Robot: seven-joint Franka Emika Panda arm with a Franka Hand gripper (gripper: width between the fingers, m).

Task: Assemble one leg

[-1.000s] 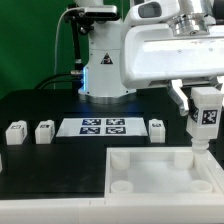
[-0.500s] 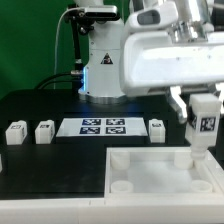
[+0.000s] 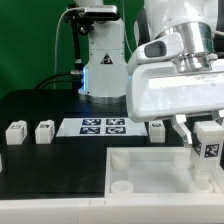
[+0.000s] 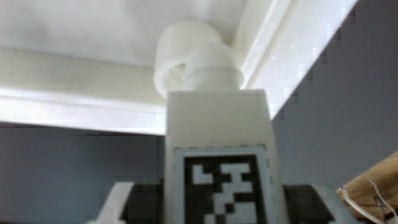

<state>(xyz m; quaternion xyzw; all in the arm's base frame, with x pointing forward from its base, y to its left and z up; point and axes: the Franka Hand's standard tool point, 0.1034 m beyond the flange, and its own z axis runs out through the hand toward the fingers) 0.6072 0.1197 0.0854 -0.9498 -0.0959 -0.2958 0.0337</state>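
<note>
My gripper [image 3: 207,138] is shut on a leg [image 3: 209,152], a small white block with its black-and-white tag facing the camera. It holds the leg upright over the near right corner of the large flat white piece [image 3: 150,165]. In the wrist view the leg [image 4: 221,130] fills the middle between my fingers [image 4: 135,203], and its end points at a round raised corner socket [image 4: 192,58]. Whether the leg touches the socket cannot be told. Three more legs stand on the table at the exterior view's left [image 3: 14,132], beside it [image 3: 44,131], and behind the arm [image 3: 157,127].
The marker board [image 3: 103,126] lies flat between the loose legs. The robot base [image 3: 100,70] stands behind it. A white rail runs just in front of the large white piece.
The gripper has come down and toward the camera with the leg in it, lowering it onto the near right corner of the large white piece. The loose legs have not moved.
</note>
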